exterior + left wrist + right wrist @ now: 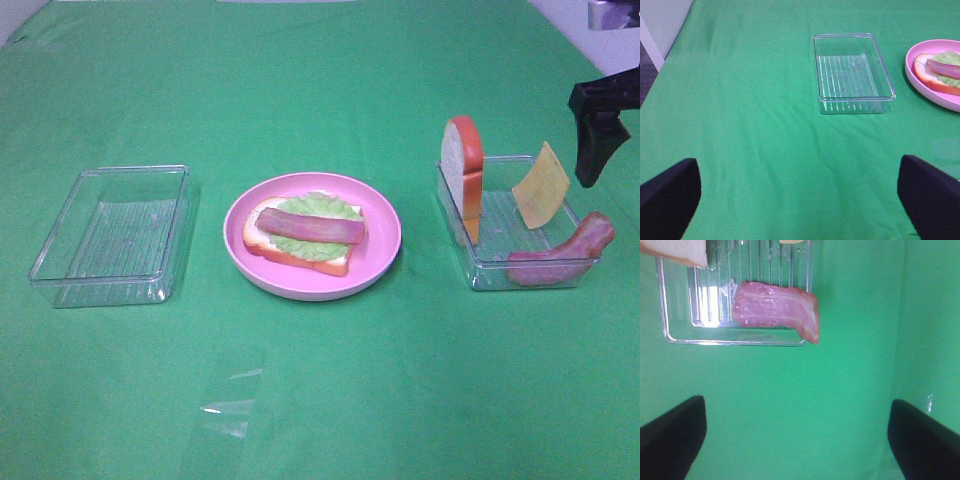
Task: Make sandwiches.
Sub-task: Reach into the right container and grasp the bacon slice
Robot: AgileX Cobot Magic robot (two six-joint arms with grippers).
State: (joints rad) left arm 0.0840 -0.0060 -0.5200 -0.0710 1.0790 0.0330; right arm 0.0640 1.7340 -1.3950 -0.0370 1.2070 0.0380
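Note:
A partly built sandwich lies on the pink plate (385, 250) at the middle: a white bread slice (262, 243) with orange-brown crust, a green lettuce leaf (322, 207) and one bacon strip (310, 227) on top. The right clear tray (500, 275) holds an upright bread slice (463, 172), a leaning yellow cheese square (541, 184) and a bacon strip (560, 258) hanging over its near right corner. My right gripper (597, 135) hovers open by the tray's near right corner, holding nothing. In the left wrist view my left gripper (797, 165) is open and empty, well short of the empty tray (852, 72).
The empty clear tray (110, 235) sits left of the plate. A small clear plastic scrap (228, 405) lies on the green cloth near the front. In the right wrist view, the bacon (775, 310) overhangs the tray edge (735, 341).

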